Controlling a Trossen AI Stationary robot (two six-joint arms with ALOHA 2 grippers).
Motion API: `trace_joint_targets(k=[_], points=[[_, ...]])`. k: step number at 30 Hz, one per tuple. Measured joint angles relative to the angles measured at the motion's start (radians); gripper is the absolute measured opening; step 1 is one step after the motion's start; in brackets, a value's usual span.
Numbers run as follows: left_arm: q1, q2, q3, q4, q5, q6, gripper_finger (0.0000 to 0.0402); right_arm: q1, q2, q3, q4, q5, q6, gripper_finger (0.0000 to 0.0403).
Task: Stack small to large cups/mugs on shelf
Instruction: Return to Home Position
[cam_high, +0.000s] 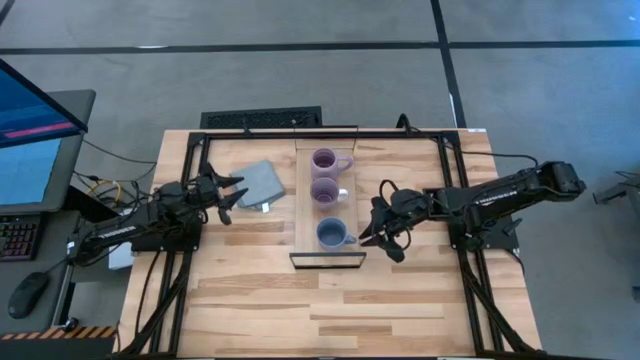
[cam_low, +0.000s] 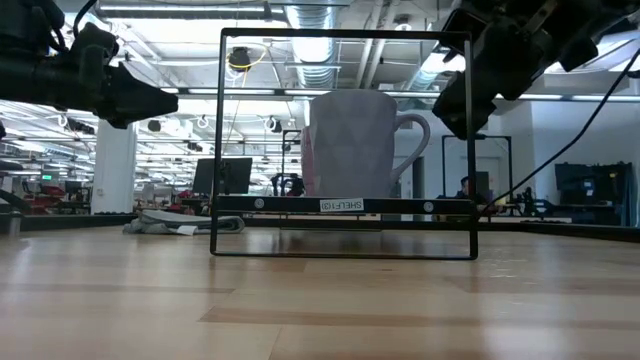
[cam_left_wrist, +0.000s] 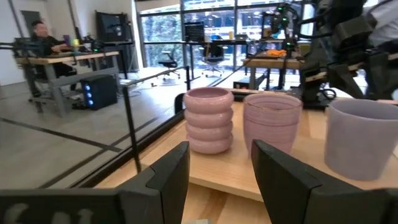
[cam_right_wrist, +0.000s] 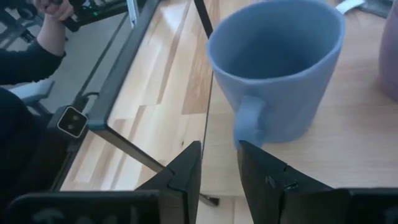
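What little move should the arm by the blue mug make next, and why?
Probably pull the right gripper straight back: the blue mug already stands on the shelf with two purple mugs, and the jaws are open, empty. The left gripper waits near the cloth.

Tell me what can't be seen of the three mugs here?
Low view: the blue mug hides almost all of the middle purple mug and far purple mug.
Left wrist view: the picture's edge cuts off the blue mug; purple mugs' handles hidden behind their bodies.
Right wrist view: the edge leaves only a sliver of the middle purple mug.
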Motion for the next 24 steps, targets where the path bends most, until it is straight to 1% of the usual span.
trace_joint_targets(k=[4,13,18,24], points=[[0.000,0.000,0.000,-0.002,0.013,0.000,0.0164,0.013,0.007,0.000,0.038,0.006,-0.001,0.0127],[0.000,0.000,0.000,-0.002,0.013,0.024,0.0164,0.011,0.114,-0.002,0.087,0.000,-0.005,0.0127],[0.000,0.000,0.000,-0.002,0.013,0.024,0.0164,0.011,0.130,-0.001,0.109,-0.003,0.002,0.0127],[0.000,0.000,0.000,-0.002,0.012,0.024,0.0164,0.015,0.130,-0.001,0.121,-0.057,0.050,0.0127]])
